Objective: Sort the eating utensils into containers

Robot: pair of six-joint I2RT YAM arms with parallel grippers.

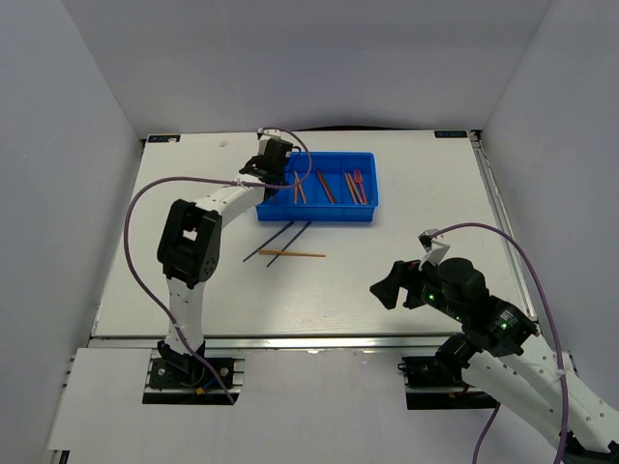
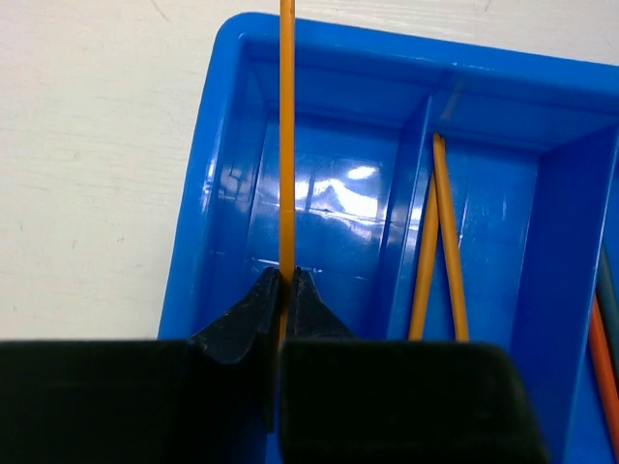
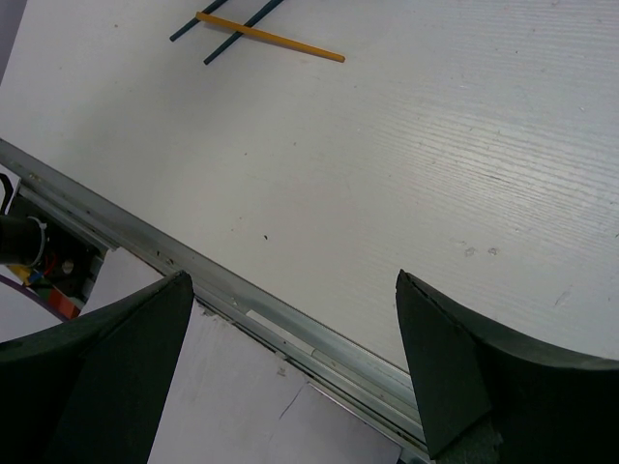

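Observation:
The bright blue tray [image 1: 368, 215] of narrow containers lies at the back of the table. My left gripper [image 2: 287, 275] hovers over its leftmost compartment [image 2: 334, 222], shut on a thin orange stick [image 2: 286, 145] that points straight away past the tray's far rim. Two more orange sticks [image 2: 440, 251] lie in the neighbouring compartment. From above, orange and red utensils [image 1: 356, 186] fill the middle and right compartments. One orange stick [image 1: 292, 253] and two dark blue sticks [image 1: 280, 240] lie on the table in front of the tray. My right gripper [image 3: 295, 290] is open and holds nothing, above the table's front edge.
A metal rail [image 3: 290, 324] runs along the table's front edge below the right gripper. The loose orange stick [image 3: 271, 37] and dark blue sticks [image 3: 232, 29] lie far off in the right wrist view. White walls enclose the table.

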